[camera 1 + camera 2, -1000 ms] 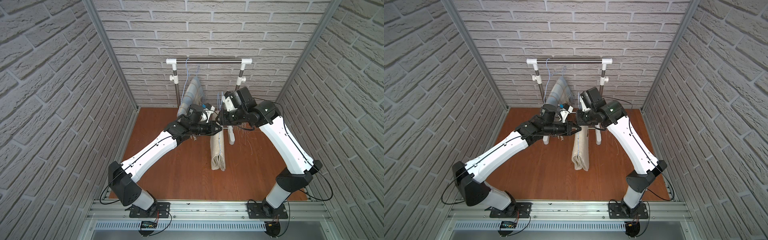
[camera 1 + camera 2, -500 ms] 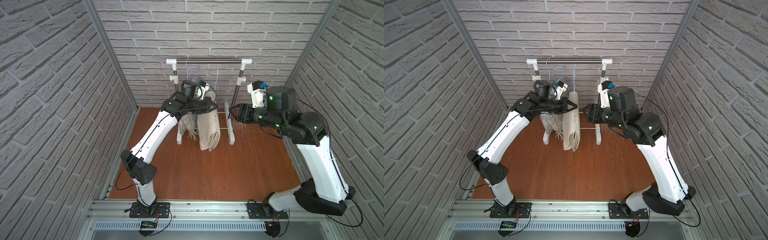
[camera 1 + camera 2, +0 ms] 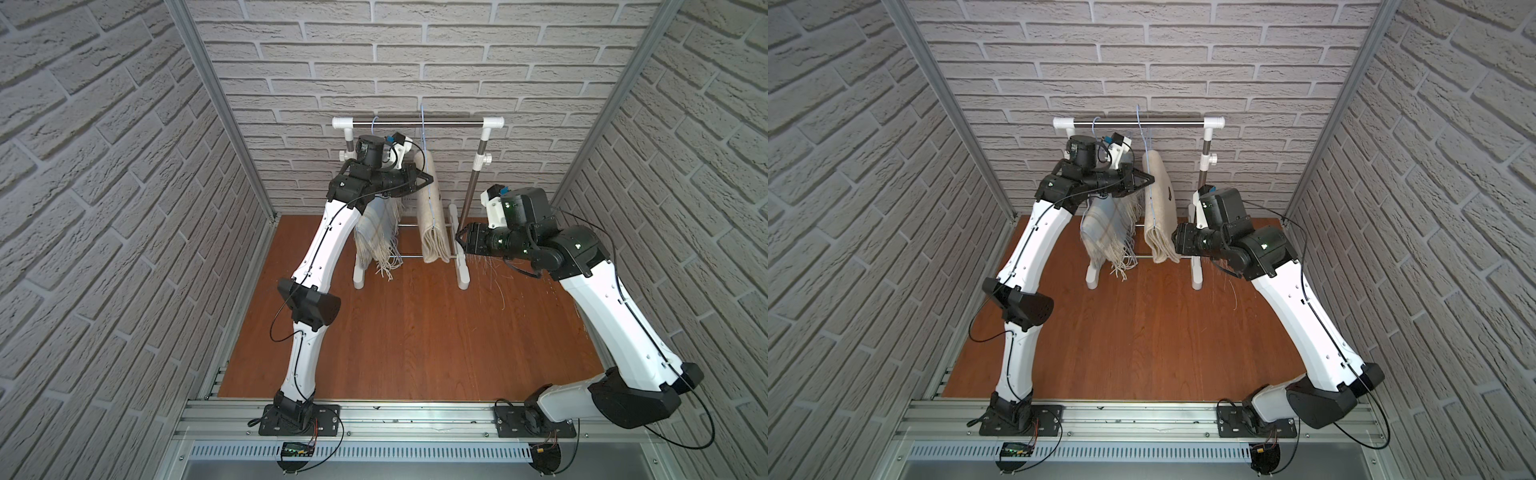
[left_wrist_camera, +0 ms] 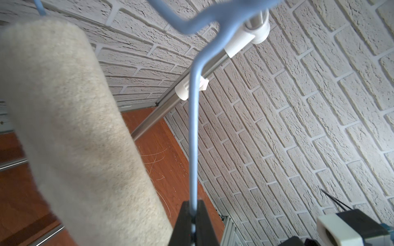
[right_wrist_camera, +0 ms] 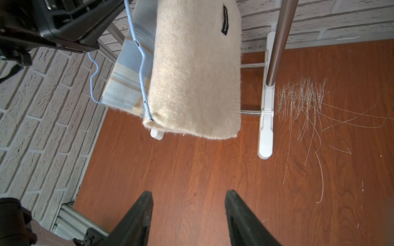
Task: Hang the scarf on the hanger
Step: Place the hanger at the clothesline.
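Scarf (image 3: 432,216), cream and fuzzy, drapes the blue hanger (image 4: 193,138) at the floor's (image 3: 415,332) twelve o'clock. Left wrist view alone shows left gripper (image 4: 193,215) clamped on hanger wire; right gripper (image 5: 188,213) gapes empty.

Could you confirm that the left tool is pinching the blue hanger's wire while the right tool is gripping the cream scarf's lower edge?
Not quite: the right tool grips nothing. The right wrist view shows its jaws open, clear of the cream scarf. The left tool is indeed pinching the wire of the blue hanger.
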Tool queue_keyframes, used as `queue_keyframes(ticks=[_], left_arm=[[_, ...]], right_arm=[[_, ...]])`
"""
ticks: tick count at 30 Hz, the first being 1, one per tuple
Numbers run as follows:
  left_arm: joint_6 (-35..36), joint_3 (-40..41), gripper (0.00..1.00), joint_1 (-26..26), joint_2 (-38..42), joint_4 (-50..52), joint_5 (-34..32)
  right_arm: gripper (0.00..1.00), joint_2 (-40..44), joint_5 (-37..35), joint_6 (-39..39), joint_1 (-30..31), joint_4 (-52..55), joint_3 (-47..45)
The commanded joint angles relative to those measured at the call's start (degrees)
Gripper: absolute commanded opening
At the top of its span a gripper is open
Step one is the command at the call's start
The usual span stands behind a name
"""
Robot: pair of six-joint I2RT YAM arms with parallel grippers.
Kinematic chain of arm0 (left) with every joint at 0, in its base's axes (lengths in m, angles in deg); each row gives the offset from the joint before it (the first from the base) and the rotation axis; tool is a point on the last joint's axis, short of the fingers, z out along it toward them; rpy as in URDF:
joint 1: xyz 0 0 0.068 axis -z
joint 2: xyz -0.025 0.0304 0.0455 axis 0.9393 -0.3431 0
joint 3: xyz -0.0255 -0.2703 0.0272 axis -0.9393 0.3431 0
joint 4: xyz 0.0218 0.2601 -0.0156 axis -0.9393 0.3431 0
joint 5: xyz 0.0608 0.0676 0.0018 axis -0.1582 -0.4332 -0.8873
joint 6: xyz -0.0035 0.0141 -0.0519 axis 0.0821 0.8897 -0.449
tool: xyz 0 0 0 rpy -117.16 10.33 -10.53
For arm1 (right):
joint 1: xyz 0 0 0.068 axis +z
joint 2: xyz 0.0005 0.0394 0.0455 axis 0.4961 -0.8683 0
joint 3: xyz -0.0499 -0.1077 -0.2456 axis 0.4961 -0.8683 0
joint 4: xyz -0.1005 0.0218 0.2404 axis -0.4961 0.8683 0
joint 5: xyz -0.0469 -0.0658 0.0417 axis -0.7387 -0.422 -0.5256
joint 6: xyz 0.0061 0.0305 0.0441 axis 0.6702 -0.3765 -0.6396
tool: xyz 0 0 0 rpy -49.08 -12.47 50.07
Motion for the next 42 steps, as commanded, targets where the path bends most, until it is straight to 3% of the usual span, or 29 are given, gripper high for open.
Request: queue_keyframes(ticks=[1,12,23,28,31,34,39,40,41,42], left_arm=[[-0.3,-3.3,0.00,-1.0,-1.3,-8.7,3.2],[-0.4,-3.5,0.00,-2.7,-5.3,-6.0,3.9],[4.2,-0.8,0.02,-2.4,-5.0,1.2,0.7],[4.9,-0.7,0.22,-3.3,-5.2,1.1,-0.3],[5.1,-0.8,0.41,-3.8,-5.1,0.7,-0.9],[5.5,-0.8,0.61,-4.1,-4.7,0.4,-1.0],[7.6,-0.6,0.83,-4.9,-2.0,2.7,-1.9],[8.5,-0.2,0.90,-5.1,-0.9,4.3,-2.2],[9.7,0.5,0.97,-5.2,0.8,5.7,-2.8],[10.8,2.0,0.98,-5.2,2.9,6.7,-3.2]], right_arm=[[0.59,0.3,3.8,0.3,-2.0,-3.6,0.9],[0.54,-2.4,9.8,0.9,-5.7,-3.6,1.3],[0.56,-2.5,10.1,1.1,-6.3,-4.0,0.7],[0.56,-2.7,10.0,0.9,-6.4,-4.5,0.6],[0.58,-3.3,9.9,0.9,-6.5,-4.5,1.1],[0.61,-3.9,9.7,1.3,-6.5,-4.3,1.8],[0.72,-5.5,7.2,3.2,-6.5,-2.2,4.9],[0.76,-6.0,5.9,3.9,-6.5,-1.4,5.8],[0.89,-6.4,4.7,4.6,-6.5,-0.7,6.7],[0.99,-6.7,3.3,5.2,-6.6,-0.1,7.5]])
